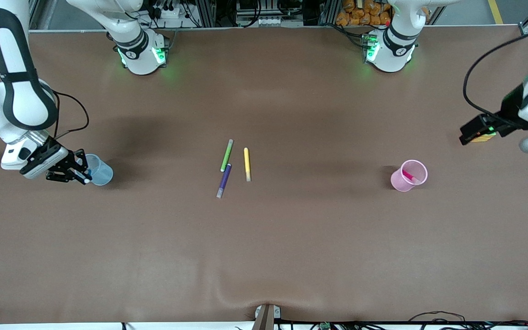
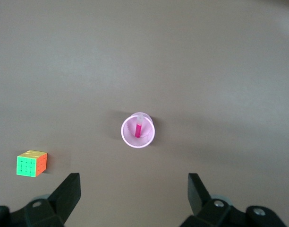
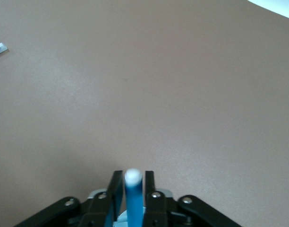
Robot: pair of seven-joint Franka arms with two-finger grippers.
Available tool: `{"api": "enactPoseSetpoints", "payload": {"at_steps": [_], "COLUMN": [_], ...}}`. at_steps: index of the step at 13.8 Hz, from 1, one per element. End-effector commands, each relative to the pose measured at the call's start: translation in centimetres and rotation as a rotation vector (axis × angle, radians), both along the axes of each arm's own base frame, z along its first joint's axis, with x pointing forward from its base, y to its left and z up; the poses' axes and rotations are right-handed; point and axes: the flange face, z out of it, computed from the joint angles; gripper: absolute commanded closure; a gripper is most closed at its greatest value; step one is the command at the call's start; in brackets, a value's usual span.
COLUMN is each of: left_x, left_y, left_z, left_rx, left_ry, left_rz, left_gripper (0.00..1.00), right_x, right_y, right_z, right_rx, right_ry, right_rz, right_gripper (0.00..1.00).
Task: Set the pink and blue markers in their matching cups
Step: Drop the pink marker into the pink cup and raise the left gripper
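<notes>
The pale blue cup stands toward the right arm's end of the table. My right gripper hangs over its rim with the blue marker upright between its fingers. A thin gap shows on each side of the marker, so the gripper is slightly open. The marker's lower end reaches down into the blue cup. The pink cup stands toward the left arm's end with the pink marker leaning inside it. My left gripper moves high above the pink cup, open wide and empty.
A green pen, a yellow pen and a purple pen lie close together mid-table. A colour cube sits on the table near the pink cup, toward the left arm's end.
</notes>
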Motion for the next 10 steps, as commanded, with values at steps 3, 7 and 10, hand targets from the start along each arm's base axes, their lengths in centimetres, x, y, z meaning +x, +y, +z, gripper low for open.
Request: {"api": "enactPoseSetpoints", "payload": {"at_steps": [3, 7, 10], "left_x": [-3.4, -4.4, -5.1], "left_y": [0.2, 0.9, 1.3], "left_z": [2.1, 3.2, 3.6], "left_rx": [-0.005, -0.046, -0.049], "left_ry": [0.01, 0.003, -0.004], "left_rz": [-0.07, -0.062, -0.057], "left_gripper": [0.0, 0.0, 0.0], "right_x": [-0.4, 1.2, 2.4], "right_y": [0.0, 1.0, 2.5], "right_z": [0.7, 2.7, 3.8], "right_rx": [0.032, 0.111, 0.157], "right_ry": [-0.014, 0.013, 0.044], "right_rz": [-0.008, -0.088, -0.182], "right_gripper": [0.36, 0.36, 0.29]}}
